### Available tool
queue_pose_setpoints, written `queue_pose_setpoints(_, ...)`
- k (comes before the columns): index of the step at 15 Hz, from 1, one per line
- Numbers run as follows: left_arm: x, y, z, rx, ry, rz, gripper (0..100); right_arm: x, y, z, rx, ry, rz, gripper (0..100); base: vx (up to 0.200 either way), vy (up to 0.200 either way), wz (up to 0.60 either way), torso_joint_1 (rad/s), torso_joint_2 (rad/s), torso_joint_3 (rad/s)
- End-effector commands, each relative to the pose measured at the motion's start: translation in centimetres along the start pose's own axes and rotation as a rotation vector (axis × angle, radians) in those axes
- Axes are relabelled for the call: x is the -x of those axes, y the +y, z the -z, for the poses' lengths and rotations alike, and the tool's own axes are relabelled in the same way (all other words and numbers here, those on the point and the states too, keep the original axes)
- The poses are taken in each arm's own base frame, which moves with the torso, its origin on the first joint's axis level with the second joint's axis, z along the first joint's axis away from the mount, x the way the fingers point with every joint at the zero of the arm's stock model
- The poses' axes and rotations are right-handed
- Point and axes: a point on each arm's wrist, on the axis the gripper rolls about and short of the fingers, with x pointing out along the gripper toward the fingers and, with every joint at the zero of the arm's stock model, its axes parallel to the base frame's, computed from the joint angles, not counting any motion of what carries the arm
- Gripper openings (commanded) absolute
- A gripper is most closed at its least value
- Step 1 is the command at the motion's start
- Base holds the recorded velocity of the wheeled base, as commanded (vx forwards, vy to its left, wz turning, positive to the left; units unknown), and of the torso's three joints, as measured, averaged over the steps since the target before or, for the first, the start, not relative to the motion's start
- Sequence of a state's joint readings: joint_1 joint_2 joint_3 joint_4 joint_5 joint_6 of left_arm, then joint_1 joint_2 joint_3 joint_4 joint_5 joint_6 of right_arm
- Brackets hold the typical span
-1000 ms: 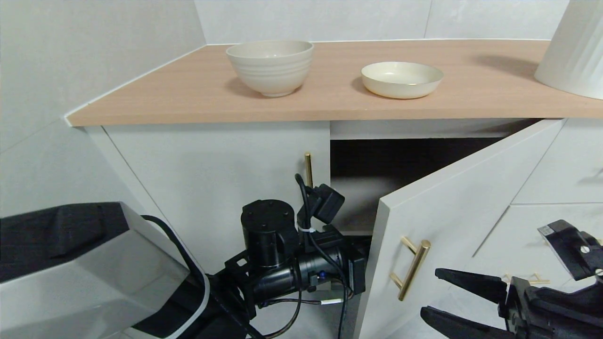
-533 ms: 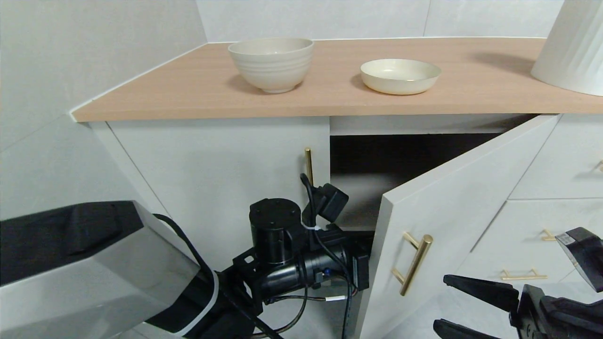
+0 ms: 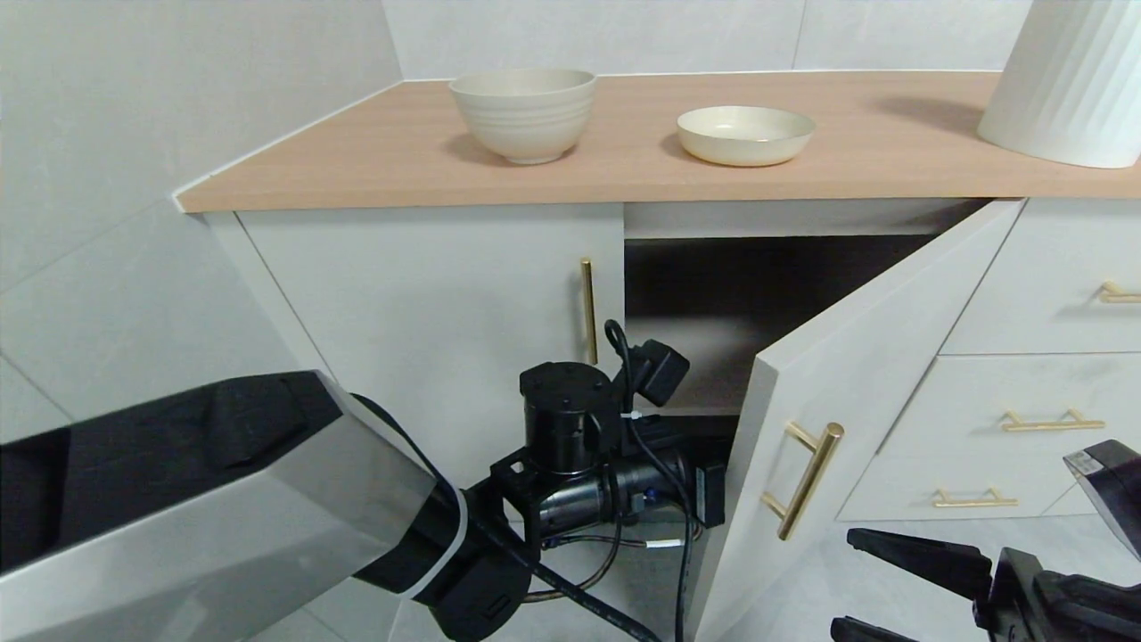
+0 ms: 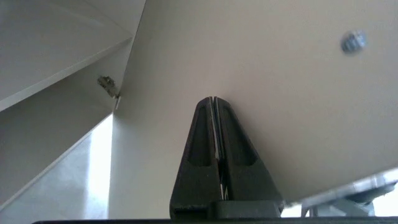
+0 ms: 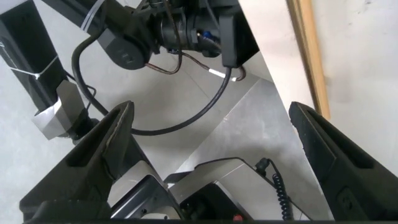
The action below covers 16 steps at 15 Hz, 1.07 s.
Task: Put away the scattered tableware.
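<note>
Two claws are mine to place here. Nearest, low by the floor, my right claw (image 3: 842, 584) hangs with its fingers spread wide and nothing between them, just beside the outer face of the cabinet door (image 3: 856, 383) and below its brass handle (image 3: 807, 481). A little farther in, my left claw (image 4: 212, 102) has its fingers pressed flat together. Its tips sit against the door's inner face, as far as I can judge, with the wrist tucked behind the door's free edge. The step in hand looks to be swinging this half-open door wide. I should push outward with the closed tips, steady and following the hinge's arc instead of shoving straight, and keep the right claw out of the door's sweep. Beyond is the dark cupboard opening (image 3: 713, 294), where the tableware should go. Farthest, on the wooden countertop (image 3: 624, 174), the deep bowl (image 3: 523, 114) stands left and the shallow dish (image 3: 745, 134) right, apart from each other, with a white ribbed vessel (image 3: 1061, 80) at the far right.
</note>
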<state>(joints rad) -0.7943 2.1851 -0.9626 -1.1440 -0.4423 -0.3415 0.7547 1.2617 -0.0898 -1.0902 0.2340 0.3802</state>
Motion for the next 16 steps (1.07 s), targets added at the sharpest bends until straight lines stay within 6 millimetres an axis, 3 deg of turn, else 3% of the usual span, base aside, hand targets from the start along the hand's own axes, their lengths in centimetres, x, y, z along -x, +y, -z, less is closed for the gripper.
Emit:
queue_pose_setpoints(1,-0.2,0.1,-0.1,0.01,-0.006,0.0,0,0.1,0.0,0.0,0.0,-0.001,-0.003,100,0.0,0.0,0.0,0.0,0.0,0.0)
queue_pose_setpoints(7,-1.0,0.4,-0.4,0.007,-0.02,0.004,0,0.3,0.1,-0.1,0.003,-0.012,-0.004,100,-0.167,0.0,0.0,0.003,0.0,0.0)
queue_pose_setpoints(12,-3.3,2.2,-0.7,0.018,-0.003,-0.015,0,0.5,0.2,-0.3,0.006,-0.026,-0.009,100,0.0,0.0,0.0,0.0,0.0,0.0)
queue_pose_setpoints(16,-3.3,2.0,-1.1,0.012,-0.023,-0.029,0,0.8,0.5,-0.4,0.011,-0.039,-0.024,100,0.0,0.0,0.0,0.0,0.0,0.0)
